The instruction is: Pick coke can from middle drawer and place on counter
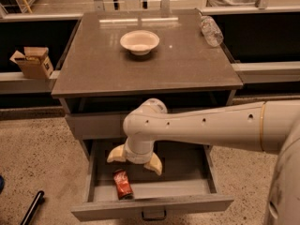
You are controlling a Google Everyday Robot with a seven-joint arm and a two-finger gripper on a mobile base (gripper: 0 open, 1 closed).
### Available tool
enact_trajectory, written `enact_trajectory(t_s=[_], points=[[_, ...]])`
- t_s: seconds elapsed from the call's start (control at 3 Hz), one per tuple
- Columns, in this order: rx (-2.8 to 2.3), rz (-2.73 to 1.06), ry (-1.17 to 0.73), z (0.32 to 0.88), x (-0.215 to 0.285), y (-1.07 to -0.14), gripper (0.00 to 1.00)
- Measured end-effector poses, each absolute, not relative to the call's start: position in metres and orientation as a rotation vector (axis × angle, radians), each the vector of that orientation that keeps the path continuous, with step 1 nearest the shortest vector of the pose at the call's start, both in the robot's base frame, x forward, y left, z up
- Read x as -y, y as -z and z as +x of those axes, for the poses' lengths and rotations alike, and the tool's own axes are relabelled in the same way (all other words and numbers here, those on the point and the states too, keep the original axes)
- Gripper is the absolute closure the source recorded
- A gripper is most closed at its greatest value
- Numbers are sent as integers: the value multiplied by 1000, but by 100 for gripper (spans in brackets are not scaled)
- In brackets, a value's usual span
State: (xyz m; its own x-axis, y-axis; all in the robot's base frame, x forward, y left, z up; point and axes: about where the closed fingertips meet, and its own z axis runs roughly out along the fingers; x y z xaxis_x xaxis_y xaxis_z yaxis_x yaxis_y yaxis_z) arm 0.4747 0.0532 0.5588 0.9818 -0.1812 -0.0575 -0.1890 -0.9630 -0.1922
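Warm, dim indoor light falls from above. The counter point(103, 69) carries a pale glare streak along its far edge, and the white bowl point(139, 41) casts a soft shadow. Under the overhang the cabinet is dark. The gripper point(135, 163), fingers spread, hangs over the middle drawer point(197, 204), shading its floor beside the coke can point(123, 183)

1. Coke can point(123, 183): a pale mark shows on the red wall; no letters are readable.
2. Cardboard box point(33, 63): no legible print.
3. Gripper point(135, 160): unmarked; positioned over the open middle drawer point(187, 204), just above the coke can, fingers spread apart.
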Motion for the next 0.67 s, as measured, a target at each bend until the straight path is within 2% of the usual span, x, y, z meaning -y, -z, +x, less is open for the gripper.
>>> enact_trajectory(t_s=[0.67], points=[[-122,-2909,28,462,-99,-511,0]])
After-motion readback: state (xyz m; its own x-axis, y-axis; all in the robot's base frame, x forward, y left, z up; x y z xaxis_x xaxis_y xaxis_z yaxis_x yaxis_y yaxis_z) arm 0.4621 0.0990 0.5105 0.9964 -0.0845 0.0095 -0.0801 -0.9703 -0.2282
